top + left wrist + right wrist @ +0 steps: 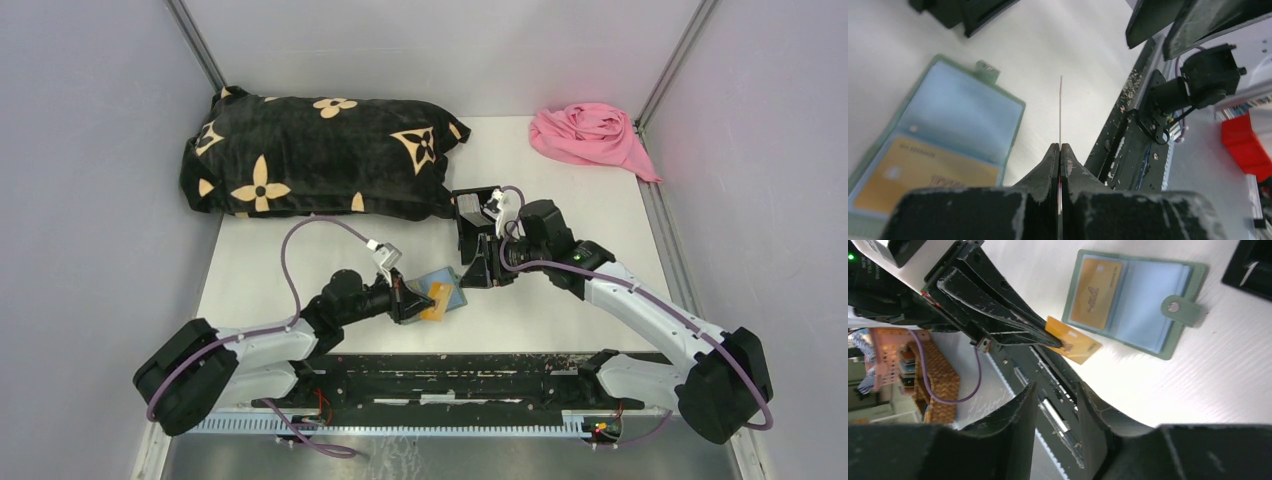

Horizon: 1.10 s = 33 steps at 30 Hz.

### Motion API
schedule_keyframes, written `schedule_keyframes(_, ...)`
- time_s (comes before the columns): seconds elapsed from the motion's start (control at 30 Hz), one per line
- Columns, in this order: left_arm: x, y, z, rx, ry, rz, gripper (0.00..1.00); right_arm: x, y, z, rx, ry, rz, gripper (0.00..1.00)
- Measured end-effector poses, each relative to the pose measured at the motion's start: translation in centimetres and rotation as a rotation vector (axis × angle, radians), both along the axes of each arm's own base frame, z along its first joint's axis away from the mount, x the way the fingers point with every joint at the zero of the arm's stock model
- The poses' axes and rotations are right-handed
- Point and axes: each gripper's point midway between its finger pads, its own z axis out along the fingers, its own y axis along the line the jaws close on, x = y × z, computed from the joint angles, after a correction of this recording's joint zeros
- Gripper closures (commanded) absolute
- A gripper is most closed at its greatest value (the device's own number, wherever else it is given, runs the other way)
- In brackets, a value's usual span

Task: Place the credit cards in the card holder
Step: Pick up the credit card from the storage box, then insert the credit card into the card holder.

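The sage-green card holder [447, 278] lies open on the white table, pale blue inside [963, 110]. A tan credit card [923, 175] sits in one of its slots [1095, 292]. My left gripper [1060, 147] is shut on a second orange-tan credit card [1075, 342]. That card shows edge-on [1060, 110] in the left wrist view and hangs just beside the holder's near edge. My right gripper [1055, 390] hovers a little to the right of the holder [478, 268]. It is open, with nothing between its fingers.
A black open-topped box [476, 208] stands just behind the right gripper, and a white card shows inside it [1250, 270]. A black pillow with tan flowers [320, 155] lies at the back left and a pink cloth [590, 135] at the back right. The black base rail [450, 370] runs along the near edge.
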Motion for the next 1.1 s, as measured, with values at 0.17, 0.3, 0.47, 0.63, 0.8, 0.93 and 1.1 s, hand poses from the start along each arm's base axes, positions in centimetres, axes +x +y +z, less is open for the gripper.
schedule_keyframes(0.17, 1.2, 2.7, -0.8, -0.021, 0.068, 0.217, 0.97, 1.5, -0.7, -0.5, -0.05, -0.041, -0.073, 0.42)
schedule_keyframes(0.3, 2.5, 4.5, -0.2, -0.085, 0.105, 0.375, 0.97, 3.3, -1.6, -1.0, -0.121, -0.103, -0.166, 0.42)
schedule_keyframes(0.47, 3.5, 6.1, -1.0, -0.134, 0.214, 0.532, 0.97, 5.1, -2.7, -1.9, -0.229, -0.189, -0.27, 0.47)
schedule_keyframes(0.63, 4.0, 7.0, -2.5, -0.147, 0.32, 0.635, 0.97, 6.6, -3.2, -3.9, -0.34, -0.234, -0.326, 0.6)
schedule_keyframes(0.8, 3.9, 7.1, -3.8, -0.146, 0.402, 0.693, 0.97, 7.8, -3.3, -6.3, -0.424, -0.245, -0.357, 0.77)
schedule_keyframes(0.93, 3.1, 6.4, -4.5, -0.134, 0.445, 0.714, 0.97, 8.4, -3.4, -7.6, -0.465, -0.25, -0.378, 0.8)
schedule_keyframes(1.1, 2.1, 5.0, -4.3, -0.145, 0.479, 0.731, 0.97, 8.9, -3.6, -9.2, -0.503, -0.246, -0.392, 0.83)
